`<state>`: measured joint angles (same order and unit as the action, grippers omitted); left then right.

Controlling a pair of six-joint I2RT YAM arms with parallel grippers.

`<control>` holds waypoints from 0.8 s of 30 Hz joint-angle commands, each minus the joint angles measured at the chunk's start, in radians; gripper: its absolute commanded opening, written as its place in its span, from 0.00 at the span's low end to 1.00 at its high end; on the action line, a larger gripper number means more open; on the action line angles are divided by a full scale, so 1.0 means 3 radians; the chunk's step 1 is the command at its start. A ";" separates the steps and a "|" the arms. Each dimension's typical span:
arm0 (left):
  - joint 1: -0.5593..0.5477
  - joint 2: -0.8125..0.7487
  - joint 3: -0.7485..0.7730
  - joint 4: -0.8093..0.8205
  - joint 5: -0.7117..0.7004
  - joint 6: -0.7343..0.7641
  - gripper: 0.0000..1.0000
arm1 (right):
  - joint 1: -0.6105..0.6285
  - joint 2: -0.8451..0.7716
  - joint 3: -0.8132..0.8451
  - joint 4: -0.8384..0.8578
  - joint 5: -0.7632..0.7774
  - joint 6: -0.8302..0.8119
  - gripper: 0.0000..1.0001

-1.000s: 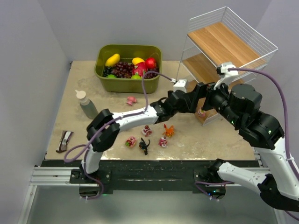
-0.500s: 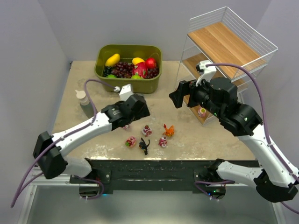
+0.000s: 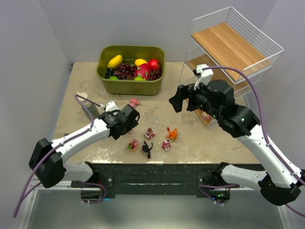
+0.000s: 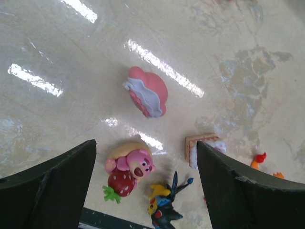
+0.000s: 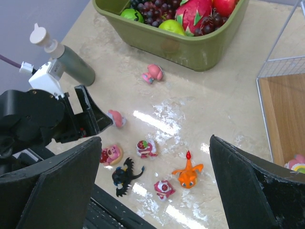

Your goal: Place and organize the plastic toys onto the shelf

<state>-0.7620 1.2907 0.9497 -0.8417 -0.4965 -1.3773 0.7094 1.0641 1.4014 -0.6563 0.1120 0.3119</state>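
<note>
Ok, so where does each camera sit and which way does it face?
Top external: high behind the bases, looking down on table, shelf and green bin; left arm and right arm show.
Left wrist: on the left arm, facing the table; its dark fingers frame the pink bear toy.
Right wrist: on the right arm, looking down at the table's middle; its fingers fill the bottom corners, left arm at left.
Shared: all see the black spiky creature.
</note>
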 commanded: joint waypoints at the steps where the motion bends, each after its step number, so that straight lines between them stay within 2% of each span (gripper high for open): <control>1: 0.0091 0.0131 -0.0072 0.0254 -0.0303 -0.0037 0.88 | 0.0008 -0.0111 0.0007 0.0071 0.0031 -0.0103 0.98; 9: 0.0275 0.0330 -0.0220 0.0663 -0.0160 0.0086 0.82 | 0.0003 -0.0167 0.0043 -0.0021 0.0179 -0.0247 0.98; 19: 0.0500 0.0534 -0.0185 0.0970 -0.0043 0.0490 0.65 | 0.0003 -0.0152 0.0059 -0.0047 0.0296 -0.0318 0.98; 24: 0.0500 0.0596 -0.0251 0.0980 0.0116 0.0480 0.65 | 0.0003 -0.0142 0.0043 -0.0037 0.0332 -0.0319 0.99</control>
<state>-0.6151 1.4590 0.8864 -0.5827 -0.4847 -1.2583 0.7094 1.0218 1.3987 -0.6815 0.1776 0.2356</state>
